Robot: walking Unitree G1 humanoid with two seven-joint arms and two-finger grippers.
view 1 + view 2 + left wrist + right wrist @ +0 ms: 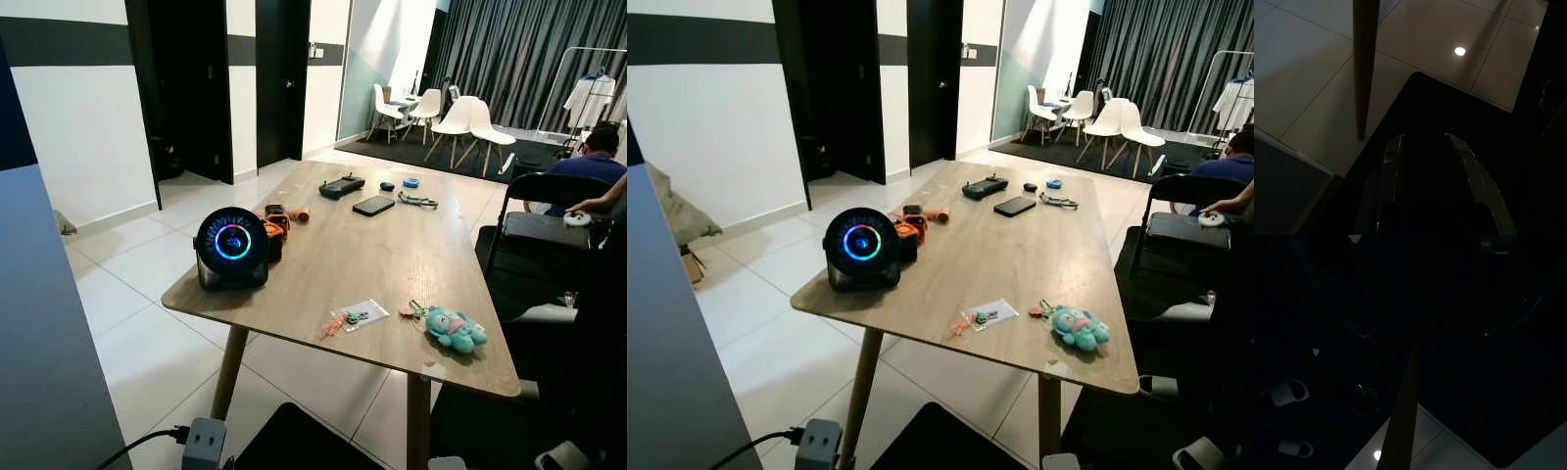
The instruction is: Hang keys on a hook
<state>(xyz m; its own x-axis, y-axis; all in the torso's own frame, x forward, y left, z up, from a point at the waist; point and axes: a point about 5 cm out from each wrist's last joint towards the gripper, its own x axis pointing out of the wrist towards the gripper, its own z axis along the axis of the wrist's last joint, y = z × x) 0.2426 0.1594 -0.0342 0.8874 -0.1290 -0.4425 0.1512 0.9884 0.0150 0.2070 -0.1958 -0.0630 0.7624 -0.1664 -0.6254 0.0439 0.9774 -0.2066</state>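
In the left eye view a wooden table (392,264) runs from the lower middle of the frame toward the upper right. Near its front edge, at the lower right, lies one bunch of keys (412,309) touching a teal plush keychain (455,330). Just left of it sits one clear plastic bag (355,316) with small items inside. At the left of the tabletop stands one round black fan (232,248) with a glowing ring, and an orange and black object (275,228) sits right behind it. At the far end lie one black controller (342,185), one dark phone (373,205) and one pair of glasses (417,201). Four white chairs (460,124) stand in the upper right, before dark curtains. A seated person (593,162) in a blue shirt is at the right edge, behind one black folding chair (547,211).

The right eye view gives the same scene, the keys again at the lower right of the tabletop.

In the left wrist view, the left gripper (1430,147) hangs at the bottom centre over a dark mat (1459,112) and pale floor tiles (1312,63). Its two fingers (1392,161) stand clearly apart, holding and touching nothing. One wooden table leg (1364,63) crosses the upper left.

The right wrist view is very dark. One table leg (1405,411) rises from the bottom centre, and the state of the right gripper's jaws cannot be told.
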